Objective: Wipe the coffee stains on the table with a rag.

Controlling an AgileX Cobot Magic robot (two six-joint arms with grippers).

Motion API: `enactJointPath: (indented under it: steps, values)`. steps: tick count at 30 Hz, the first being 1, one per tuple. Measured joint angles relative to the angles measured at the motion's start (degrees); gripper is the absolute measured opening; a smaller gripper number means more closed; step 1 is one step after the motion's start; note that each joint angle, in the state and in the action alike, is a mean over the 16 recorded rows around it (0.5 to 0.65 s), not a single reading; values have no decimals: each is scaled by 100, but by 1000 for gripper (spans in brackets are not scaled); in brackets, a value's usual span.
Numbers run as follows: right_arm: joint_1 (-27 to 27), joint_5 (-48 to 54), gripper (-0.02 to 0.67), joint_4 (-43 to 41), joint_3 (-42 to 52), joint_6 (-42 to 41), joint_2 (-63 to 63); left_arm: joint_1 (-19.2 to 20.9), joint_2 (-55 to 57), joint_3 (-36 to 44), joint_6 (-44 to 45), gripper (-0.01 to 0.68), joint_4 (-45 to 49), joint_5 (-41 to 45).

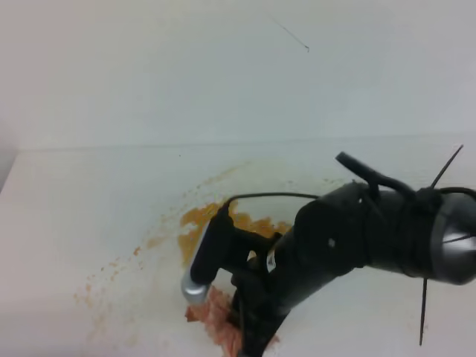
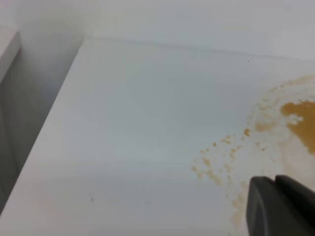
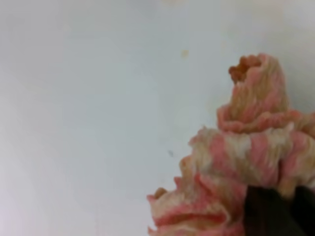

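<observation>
The coffee stains [image 1: 195, 225] form an orange-brown blotch on the white table [image 1: 89, 208], with faint speckles [image 1: 95, 294] trailing to the front left. The left wrist view shows the same coffee stains [image 2: 301, 119] at its right edge on the table [image 2: 123, 123]. The pinkish-orange rag [image 1: 214, 315] lies bunched on the table near the front edge, just in front of the blotch. My right gripper [image 1: 248, 336] points down onto it. Up close, the rag [image 3: 246, 157] bulges out in folds from between the dark fingers [image 3: 268, 212] of my right gripper [image 3: 293, 209], which is shut on it. My left gripper shows only in the left wrist view.
A pale wall [image 1: 223, 67] rises behind the table. The table's left edge [image 2: 47, 128] drops off beside a grey gap. My black right arm [image 1: 372, 230] reaches in from the right, low over the surface. The dark tip of my left gripper shows at the lower right of the left wrist view.
</observation>
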Motion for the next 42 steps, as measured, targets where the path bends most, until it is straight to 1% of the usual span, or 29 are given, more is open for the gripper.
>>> enactJointPath:
  steps: [3, 6, 14, 19, 30, 36, 42]
  values:
    - [88, -83, 40, 68, 210, -54, 174, 0, 0, 0, 0, -3, 34, 0]
    - [120, -12, 42, 81, 231, -66, 431, 0, 0, 0, 0, -3, 50, 0]
    - [-6, 311, 42, 22, -99, -37, 1061, 0, 0, 0, 0, -3, 65, 0]
    - [-351, 417, 42, -27, -298, 8, 1248, 0, 0, 0, 0, -3, 65, 0]
    - [-1421, 167, 40, -62, -405, -49, 1267, 0, 0, 0, 0, -3, 65, 0]
    - [-1703, -81, 40, -12, -417, -210, 991, 0, 0, 0, 0, -3, 65, 0]
    - [-1885, -464, 42, 253, -425, -342, 690, 0, 0, 0, 0, -3, 65, 0]
